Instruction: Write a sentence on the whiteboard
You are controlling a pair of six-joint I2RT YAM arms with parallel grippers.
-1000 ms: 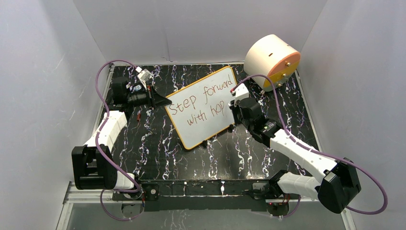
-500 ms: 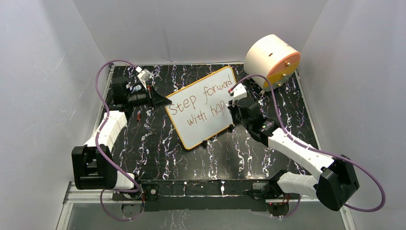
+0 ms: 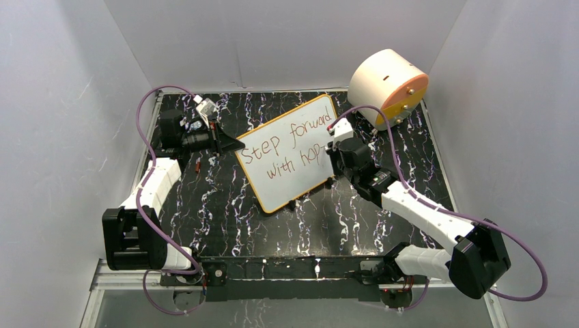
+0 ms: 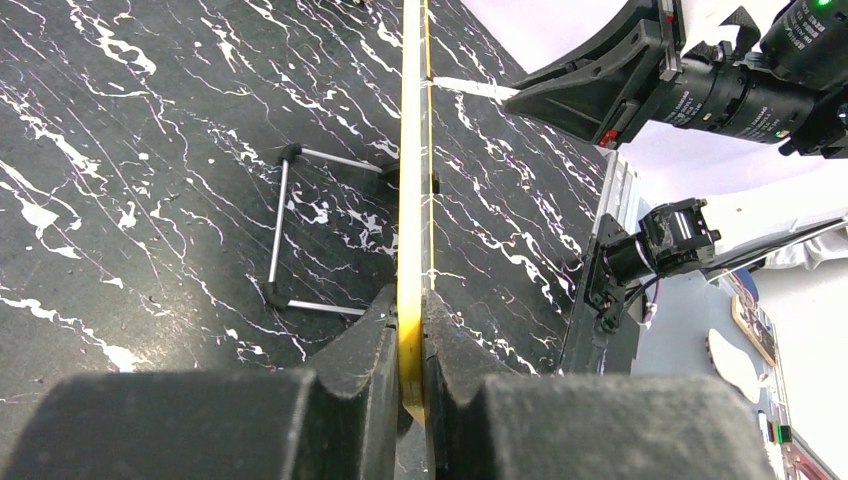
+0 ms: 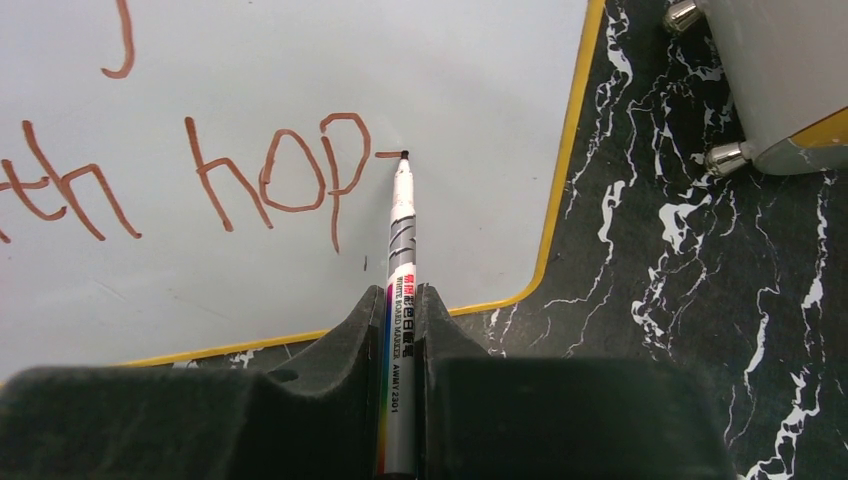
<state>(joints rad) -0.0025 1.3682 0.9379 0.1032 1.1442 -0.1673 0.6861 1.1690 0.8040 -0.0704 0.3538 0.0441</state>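
The whiteboard lies tilted on the dark marbled table, white with an orange-yellow frame. The sentence reads "Step forward" above "with hop" in reddish-brown marker. My left gripper is shut on the board's left edge; the left wrist view shows the yellow frame edge-on between the jaws. My right gripper is shut on a silver marker. The marker tip touches the board just right of "hop", at the end of a short dash.
A round peach-and-orange drum stands at the back right, its metal feet close to the board's right corner. A wire stand lies on the table left of the board's edge. White walls enclose the table.
My right gripper has shifted slightly with the marker on the board, just right of "hop". The left arm and the board have not moved.
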